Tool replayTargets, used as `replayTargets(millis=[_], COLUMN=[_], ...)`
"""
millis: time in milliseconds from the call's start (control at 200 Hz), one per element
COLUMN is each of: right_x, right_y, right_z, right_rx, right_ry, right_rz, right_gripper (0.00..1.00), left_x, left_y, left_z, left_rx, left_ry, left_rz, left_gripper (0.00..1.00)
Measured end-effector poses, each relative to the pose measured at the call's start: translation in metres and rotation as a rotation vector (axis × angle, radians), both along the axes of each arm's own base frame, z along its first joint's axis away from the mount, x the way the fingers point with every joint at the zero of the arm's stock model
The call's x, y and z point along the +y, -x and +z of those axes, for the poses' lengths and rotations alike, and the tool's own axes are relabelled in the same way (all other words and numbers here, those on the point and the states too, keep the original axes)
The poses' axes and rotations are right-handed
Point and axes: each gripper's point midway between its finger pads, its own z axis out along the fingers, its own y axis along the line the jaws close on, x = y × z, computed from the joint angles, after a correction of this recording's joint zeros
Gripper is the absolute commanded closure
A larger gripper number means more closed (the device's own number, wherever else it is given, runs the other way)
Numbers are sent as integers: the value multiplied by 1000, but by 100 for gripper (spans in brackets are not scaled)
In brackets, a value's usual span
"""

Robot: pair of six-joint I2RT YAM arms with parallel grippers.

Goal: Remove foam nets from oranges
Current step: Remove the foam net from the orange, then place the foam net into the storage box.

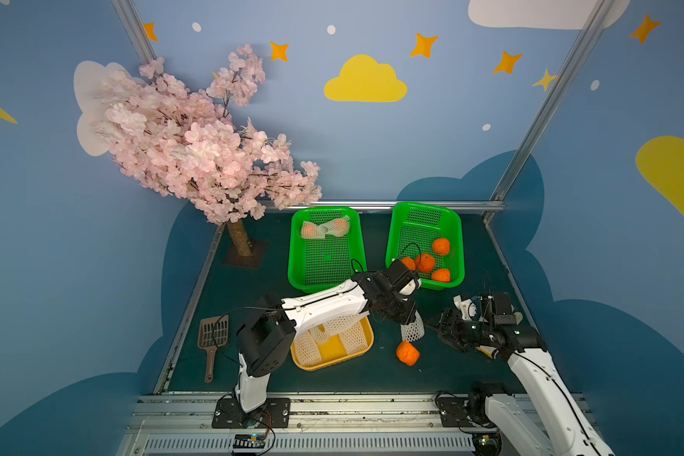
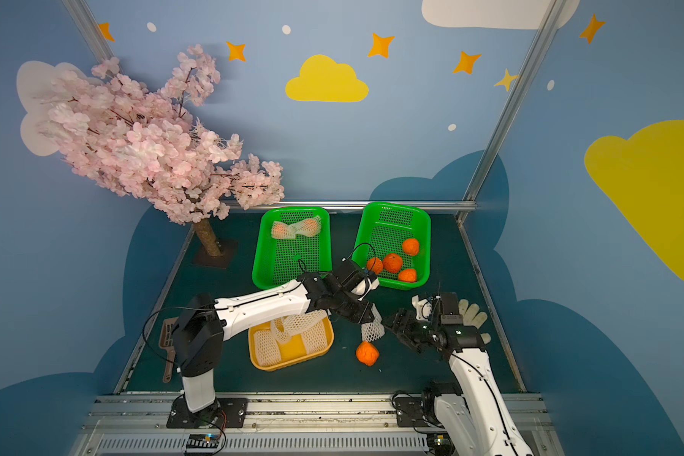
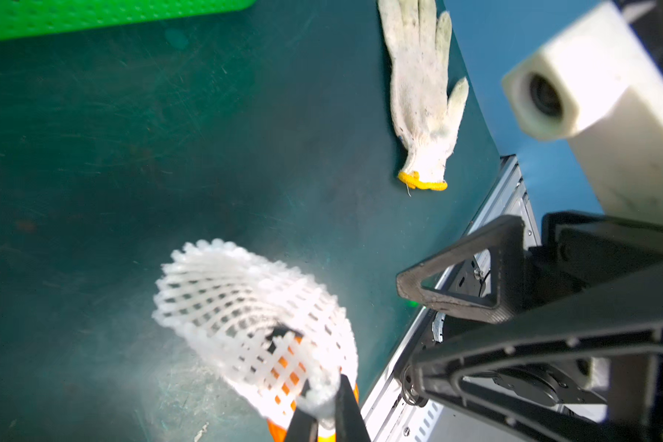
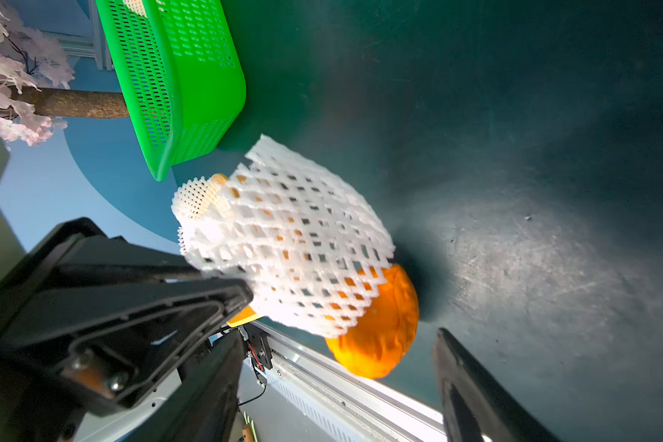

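My left gripper [image 1: 409,312] [image 3: 324,398] is shut on the top rim of a white foam net [image 1: 412,331] [image 2: 373,329] [image 3: 253,321] [image 4: 284,245], which hangs from it just above the table. A bare orange [image 1: 407,352] [image 2: 367,353] [image 4: 379,333] lies on the mat right below the net's open end. My right gripper [image 1: 437,323] [image 4: 343,313] stands open just to the right of the net, with nothing between its fingers. Two netted oranges [image 1: 311,230] lie in the left green basket [image 1: 293,252]. Several bare oranges [image 1: 425,262] sit in the right green basket [image 1: 457,244].
A yellow tray [image 1: 332,365] with empty nets sits under my left arm. A white work glove [image 2: 472,314] [image 3: 422,95] lies by the right table edge. A brown scoop [image 1: 212,339] lies at the left, and a pink blossom tree [image 1: 237,237] stands at the back left.
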Motion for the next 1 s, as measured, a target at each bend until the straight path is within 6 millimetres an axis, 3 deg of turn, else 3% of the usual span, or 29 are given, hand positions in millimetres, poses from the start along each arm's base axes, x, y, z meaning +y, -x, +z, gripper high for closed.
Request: replayTargets(millis=[335, 596, 691, 766, 866, 1001], right_x=[3, 22, 24, 26, 28, 27], right_y=[22, 55, 66, 74, 88, 107], right_z=[3, -3, -5, -5, -8, -12], right_rx=[-7, 56, 68, 72, 91, 105], right_ry=[-12, -8, 5, 10, 30, 70], right_rz=[23, 160, 197, 226, 279, 345], right_gripper=[22, 21, 21, 21, 21, 21], left_x=[24, 62, 88, 116, 160, 217], left_y=[-40, -58, -55, -46, -31, 0], left_z=[41, 116, 149, 161, 159, 139], left_rx=[-14, -92, -118, -111, -89, -37], left_ry=[86, 200, 268, 300, 297, 277], left_rz=[134, 224, 262, 303, 380, 482], left_gripper=[88, 87, 87, 87, 85, 84])
